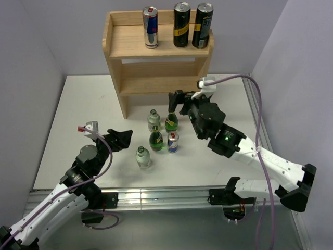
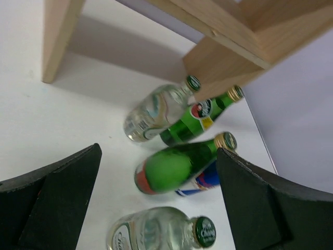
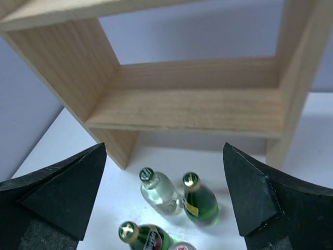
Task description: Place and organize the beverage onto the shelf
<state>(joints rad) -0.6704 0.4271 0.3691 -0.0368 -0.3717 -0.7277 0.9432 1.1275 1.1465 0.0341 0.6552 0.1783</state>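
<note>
The light-wood shelf [image 1: 130, 44] stands at the back of the table. Its upper board holds a silver-blue can [image 1: 150, 27] and two black-yellow cans [image 1: 181, 24]. On the table in front stand two clear bottles [image 1: 153, 120] [image 1: 143, 157], two green bottles [image 1: 171, 122] [image 1: 156, 139] and a small blue can [image 1: 173, 141]. My left gripper [image 1: 124, 139] is open and empty, left of the group, facing the nearest clear bottle [image 2: 161, 232] and a green bottle [image 2: 171, 169]. My right gripper [image 1: 176, 101] is open and empty, above the far bottles [image 3: 157, 190] [image 3: 199, 202].
The shelf's lower board [image 3: 187, 109] is bare in the right wrist view. Its left leg [image 2: 57, 36] stands on the white table [image 1: 78, 114]. Grey walls close in on three sides. A metal rail [image 1: 156, 195] runs along the near edge.
</note>
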